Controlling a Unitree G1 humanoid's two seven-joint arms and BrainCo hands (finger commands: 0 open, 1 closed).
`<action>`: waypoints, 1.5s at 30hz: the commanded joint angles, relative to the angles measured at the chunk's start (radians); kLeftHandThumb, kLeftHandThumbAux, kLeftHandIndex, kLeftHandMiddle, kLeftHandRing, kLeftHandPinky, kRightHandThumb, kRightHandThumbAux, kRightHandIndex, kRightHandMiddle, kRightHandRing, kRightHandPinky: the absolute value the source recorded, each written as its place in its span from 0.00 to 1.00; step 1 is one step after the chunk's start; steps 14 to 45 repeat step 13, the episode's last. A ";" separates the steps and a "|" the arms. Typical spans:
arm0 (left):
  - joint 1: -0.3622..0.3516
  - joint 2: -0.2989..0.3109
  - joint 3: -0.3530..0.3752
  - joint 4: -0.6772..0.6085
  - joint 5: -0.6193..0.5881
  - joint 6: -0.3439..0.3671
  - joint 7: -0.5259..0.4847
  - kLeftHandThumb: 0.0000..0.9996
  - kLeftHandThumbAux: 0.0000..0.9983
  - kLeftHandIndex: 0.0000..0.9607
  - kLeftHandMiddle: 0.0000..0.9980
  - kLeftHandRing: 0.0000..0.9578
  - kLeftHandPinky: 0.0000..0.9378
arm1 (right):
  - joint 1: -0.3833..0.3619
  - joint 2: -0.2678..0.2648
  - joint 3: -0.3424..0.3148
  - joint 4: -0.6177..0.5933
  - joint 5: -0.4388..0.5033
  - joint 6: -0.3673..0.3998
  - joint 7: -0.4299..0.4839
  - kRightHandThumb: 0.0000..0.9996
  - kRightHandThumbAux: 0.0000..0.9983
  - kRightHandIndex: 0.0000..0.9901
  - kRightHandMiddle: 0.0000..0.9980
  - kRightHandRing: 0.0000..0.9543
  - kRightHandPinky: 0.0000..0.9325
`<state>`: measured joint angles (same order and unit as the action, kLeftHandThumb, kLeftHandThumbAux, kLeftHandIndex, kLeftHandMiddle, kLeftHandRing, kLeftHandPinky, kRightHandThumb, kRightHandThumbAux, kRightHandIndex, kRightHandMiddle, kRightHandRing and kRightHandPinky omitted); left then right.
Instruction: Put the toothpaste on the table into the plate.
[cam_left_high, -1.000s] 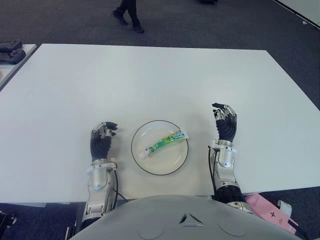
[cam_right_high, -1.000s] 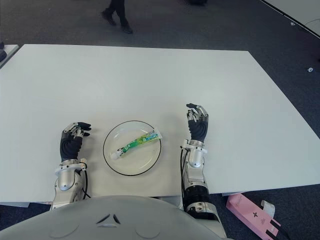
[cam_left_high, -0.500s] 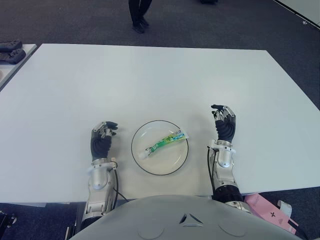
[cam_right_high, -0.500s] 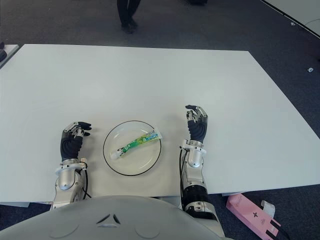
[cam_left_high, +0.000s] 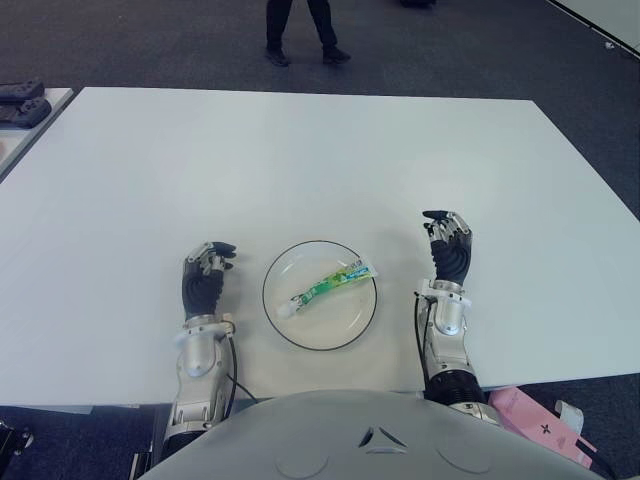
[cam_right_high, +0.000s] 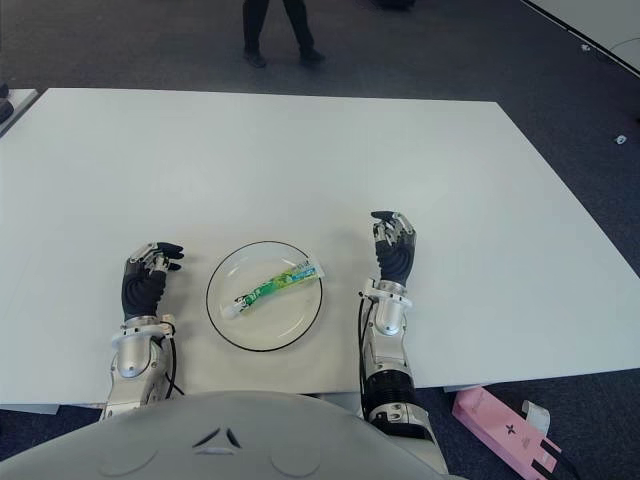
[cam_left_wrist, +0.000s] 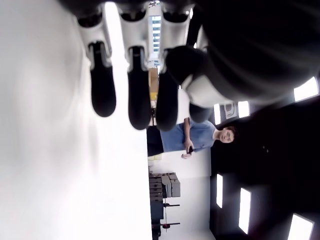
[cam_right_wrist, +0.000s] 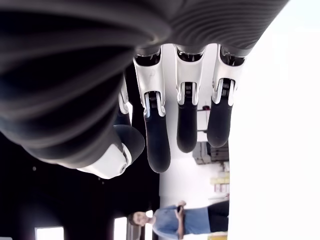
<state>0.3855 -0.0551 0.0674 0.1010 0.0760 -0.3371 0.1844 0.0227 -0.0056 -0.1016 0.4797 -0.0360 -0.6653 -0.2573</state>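
The right hand (cam_left_high: 450, 245) shows just to the right of the plate (cam_left_high: 280, 318), fingers relaxed and loosely spread, holding nothing; its wrist view shows only bare fingers. The left hand (cam_left_high: 204, 277) shows just to the plate's left, likewise slack and empty. Between them the toothpaste (cam_left_high: 325, 287) already lies inside the plate on the white desk (cam_left_high: 300, 160), its long axis slanting from the capped end at the near left to the flat end at the far right, which points toward the right hand. The flat end is nearer the right hand. By my reading the placing is done.
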 joint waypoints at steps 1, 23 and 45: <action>0.007 -0.001 -0.004 0.027 -0.005 0.039 -0.012 0.84 0.68 0.49 0.45 0.48 0.51 | -0.002 0.007 -0.011 -0.005 -0.009 0.027 -0.008 0.71 0.73 0.43 0.45 0.44 0.45; 0.009 0.003 -0.009 0.021 -0.001 0.046 -0.015 0.84 0.68 0.49 0.45 0.49 0.50 | 0.008 0.015 -0.019 -0.018 -0.010 0.020 -0.018 0.71 0.73 0.43 0.46 0.45 0.45; 0.009 0.003 -0.009 0.021 -0.001 0.046 -0.015 0.84 0.68 0.49 0.45 0.49 0.50 | 0.008 0.015 -0.019 -0.018 -0.010 0.020 -0.018 0.71 0.73 0.43 0.46 0.45 0.45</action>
